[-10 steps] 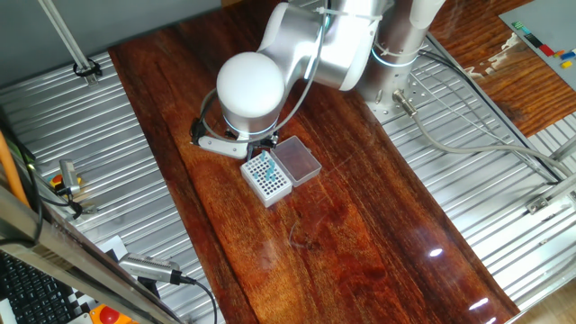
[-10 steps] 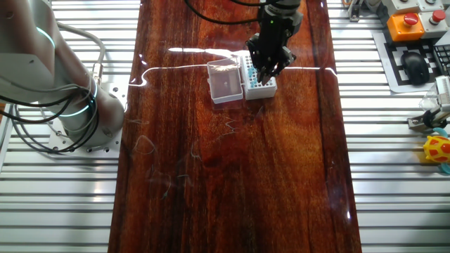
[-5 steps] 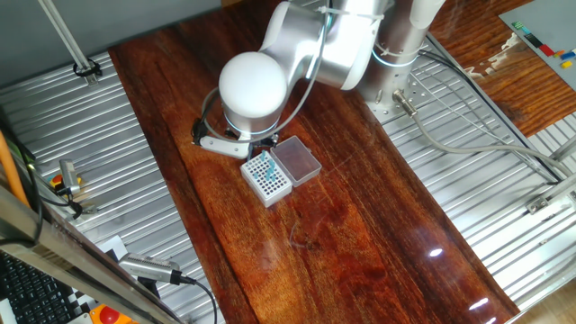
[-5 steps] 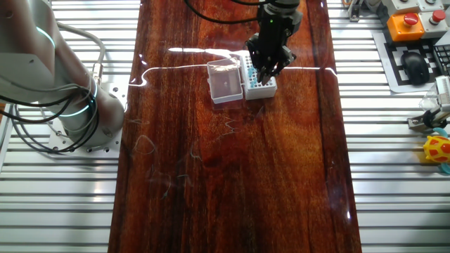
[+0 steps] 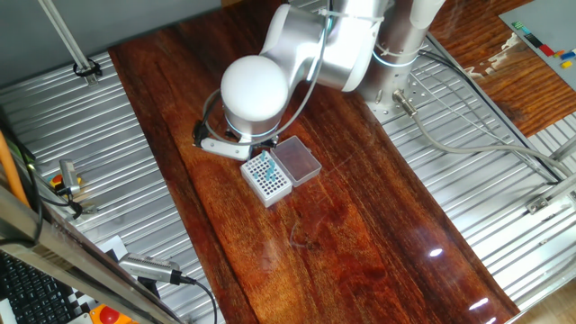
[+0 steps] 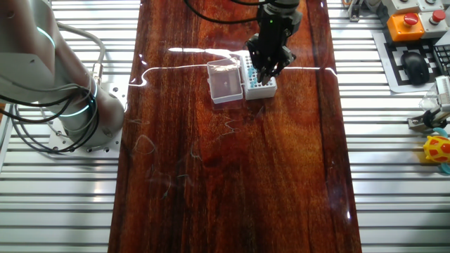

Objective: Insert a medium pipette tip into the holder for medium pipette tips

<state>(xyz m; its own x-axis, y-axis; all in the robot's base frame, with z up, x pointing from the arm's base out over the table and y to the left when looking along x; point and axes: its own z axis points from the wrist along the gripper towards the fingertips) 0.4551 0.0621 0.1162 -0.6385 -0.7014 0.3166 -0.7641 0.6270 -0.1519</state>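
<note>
The holder for medium pipette tips (image 5: 267, 178) is a small white box with a grid of dark holes, and its clear pinkish lid (image 5: 297, 159) lies open beside it. It also shows in the other fixed view, with the box (image 6: 259, 79) right of the lid (image 6: 226, 81). My gripper (image 6: 266, 72) hangs straight over the grid with its dark fingers drawn together to a point. Thin pale-teal pipette tips stand in the grid. The arm's round white wrist (image 5: 256, 87) hides the fingers in one fixed view.
The dark wooden board (image 6: 232, 176) lies between ribbed metal panels (image 5: 81, 162). The arm's base (image 6: 77, 119) and its cables stand at the left. An emergency button (image 6: 406, 21), a keyboard and small toys sit off the board at the right.
The wrist has shifted a little to the right and the fingers have stayed at the same height over the holder. The holder and its lid have stayed in place.
</note>
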